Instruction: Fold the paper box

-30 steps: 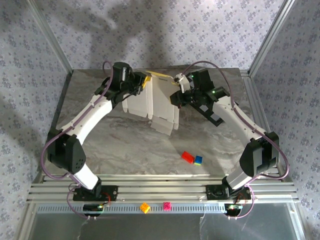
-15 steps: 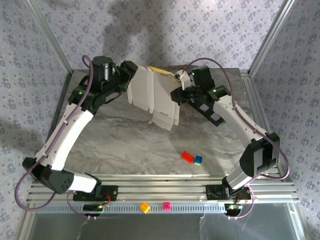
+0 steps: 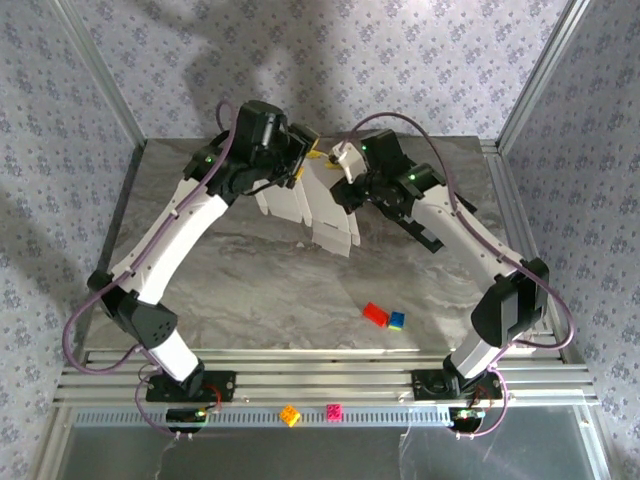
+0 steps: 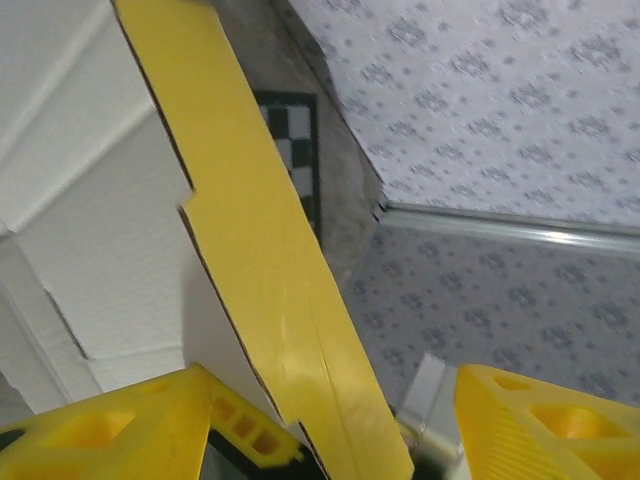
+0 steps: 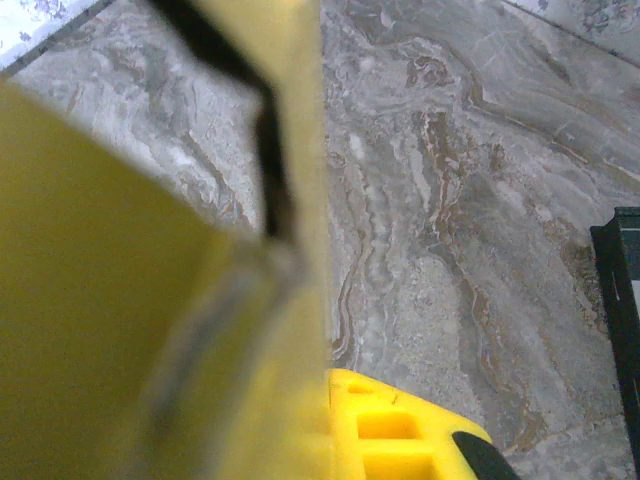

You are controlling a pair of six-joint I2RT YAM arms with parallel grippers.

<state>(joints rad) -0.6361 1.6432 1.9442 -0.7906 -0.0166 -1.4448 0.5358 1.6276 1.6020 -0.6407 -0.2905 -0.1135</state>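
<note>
The paper box (image 3: 318,207) is seen raised off the worktop (image 3: 250,285) near the middle of its far edge, partly folded. Its white inner face is turned toward the near edge, and its lower flaps hang down toward the marbled surface. Whether those flaps touch the surface cannot be told from above. A strip of its yellow outer face is visible at its top.

The box's right side is met by the right gripper (image 3: 345,190). In the right wrist view the yellow cardboard (image 5: 120,280) is blurred and very close, and it runs down against a yellow finger (image 5: 400,435). The jaws are closed tight on the box's edge.

The upper left part of the box is met by the left gripper (image 3: 303,165). In the left wrist view a yellow panel of the box (image 4: 270,250) is seen passing between the two yellow fingers (image 4: 120,430). White creased panels lie to its left. The left gripper (image 4: 330,435) is spread wide, with clear space between the panel and the farther finger, so nothing is clamped there.

A black-and-grey checkerboard mat (image 3: 432,238) lies under the right arm toward the worktop's right edge. Part of it (image 4: 295,150) is also seen past the yellow panel.

A red brick (image 3: 375,314) and a blue brick (image 3: 397,320) sit touching each other toward the near right of the worktop, well apart from the box. An orange brick (image 3: 290,415) and a pink brick (image 3: 334,411) rest on the metal rail (image 3: 120,415) beyond the near edge, between the two arm bases.
</note>
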